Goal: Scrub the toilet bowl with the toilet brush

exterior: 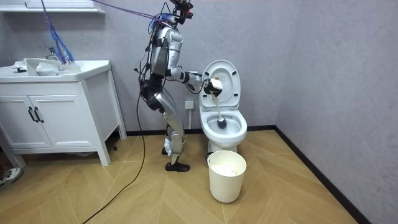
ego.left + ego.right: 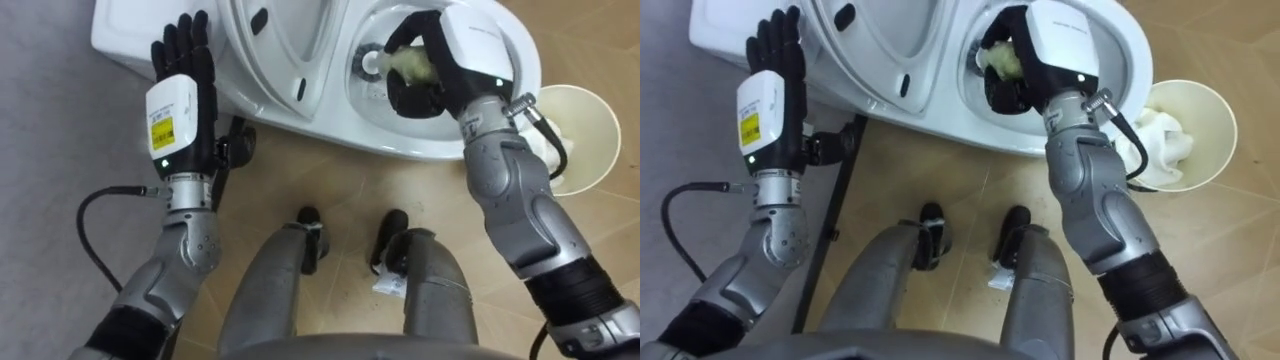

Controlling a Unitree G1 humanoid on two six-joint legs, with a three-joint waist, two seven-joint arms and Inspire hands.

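Fingers of the right hand (image 2: 468,42) are curled tight round the pale yellow handle of the brush (image 2: 412,65), and you see that hand well above the bowl (image 2: 515,50) of the toilet (image 2: 125,40). In the room view the brush runs from the hand down into the bowl, with its lower end inside. Fingers of the left hand (image 2: 180,100) are straight and pressed side by side, holding nothing. They point at the toilet's back left corner; you cannot tell whether the tips touch it.

Between the two hands stands the raised lid (image 2: 285,55), leaning back, so it walls the left hand off from the bowl. A cream bin (image 2: 590,120) sits on the wooden floor (image 2: 340,190) just beside the right forearm, on the robot's right of the bowl. Crumpled white paper (image 2: 1160,135) lies in it. A dark bracket-like thing (image 2: 235,145) sits by the left wrist, close to the toilet's base; you cannot tell what it is.

The robot stands facing the toilet, with its feet near the base. At the room view's left, well apart, a white cabinet (image 1: 56,118) with a basin on top stands against the wall.
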